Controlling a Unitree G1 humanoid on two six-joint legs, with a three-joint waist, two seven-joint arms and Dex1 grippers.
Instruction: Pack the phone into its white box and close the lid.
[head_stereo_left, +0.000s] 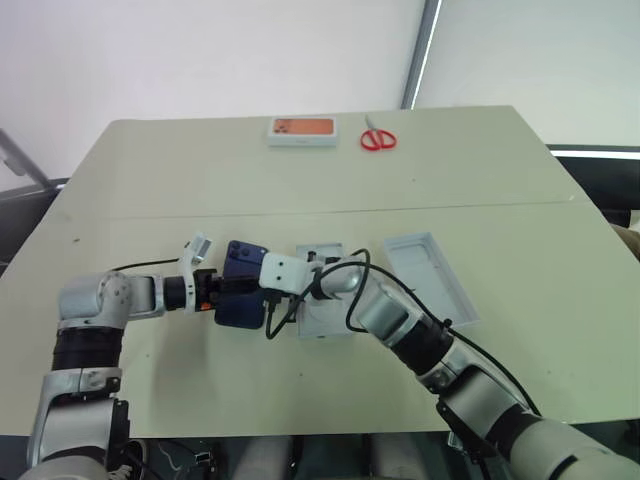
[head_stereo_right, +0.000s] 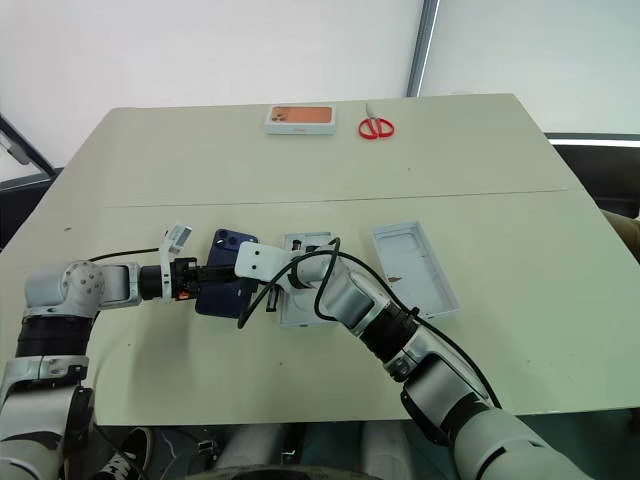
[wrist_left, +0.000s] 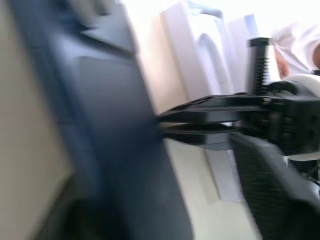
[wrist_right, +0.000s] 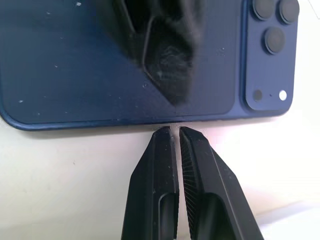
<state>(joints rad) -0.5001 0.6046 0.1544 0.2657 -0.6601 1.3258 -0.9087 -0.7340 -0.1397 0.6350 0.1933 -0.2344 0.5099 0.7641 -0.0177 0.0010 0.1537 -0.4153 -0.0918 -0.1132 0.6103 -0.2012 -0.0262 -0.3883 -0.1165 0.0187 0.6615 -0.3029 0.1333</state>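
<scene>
Both grippers meet at the phone, a dark navy-blue handset lying back-up on the counter just left of the white box. Left gripper comes in from the phone's left side with its black fingers on the glossy back; how far apart they stand I cannot tell, nor whether they actually grip the handset. Right gripper has its two fingers pressed together with nothing between them, tips right at the phone's long edge.

From the phone outward: the white box lies touching or just beside it on the right, partly hidden under the right arm. The lid lies open side up further right of the box, well apart. At the far edge of the counter, well beyond the phone, lie a white box with an orange phone picture and red scissors.

Likely risks: the glossy back may slip under the left fingers, and a closed right gripper pushing at the edge could skid the phone away or knock the light box askew.

No brand name or writing is legible on any of these things.
</scene>
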